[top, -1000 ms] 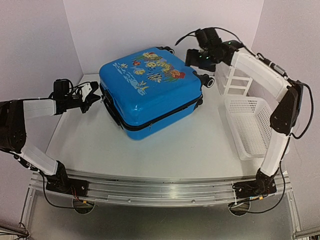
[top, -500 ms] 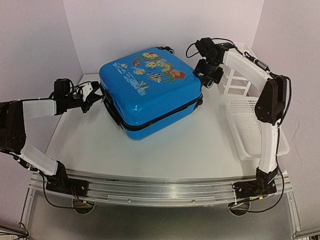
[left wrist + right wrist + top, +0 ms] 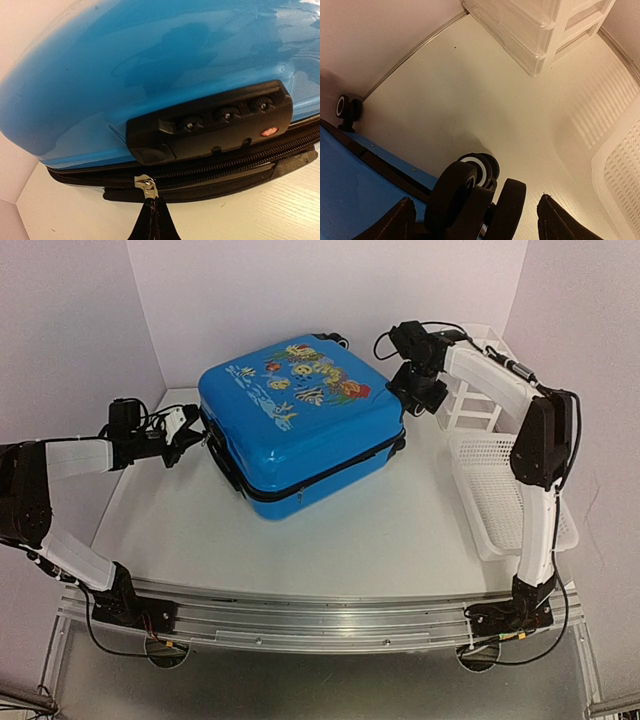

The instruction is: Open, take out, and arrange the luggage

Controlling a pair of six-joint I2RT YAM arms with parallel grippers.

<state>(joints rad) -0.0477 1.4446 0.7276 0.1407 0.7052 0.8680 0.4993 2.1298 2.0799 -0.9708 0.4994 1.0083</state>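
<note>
The luggage [image 3: 295, 420], a bright blue hard-shell case with a fish print on its lid, lies flat and closed on the table. My left gripper [image 3: 190, 436] is at its left side. In the left wrist view this gripper [image 3: 152, 220] is shut on the silver zipper pull [image 3: 146, 186], just below the black combination lock [image 3: 215, 120]. My right gripper [image 3: 418, 390] is at the case's back right corner. It stands open [image 3: 475, 212], one finger on each side of a black-and-white wheel [image 3: 470, 192], without clamping it.
A white perforated basket [image 3: 500, 490] sits at the right edge of the table, and its rim [image 3: 620, 170] lies close to my right gripper. A white compartmented organizer [image 3: 470, 390] stands behind it by the back wall. Walls enclose the table on three sides.
The right arm has come down from above the case's back corner to its wheel, jaws still open. The left gripper and the case have not moved.
</note>
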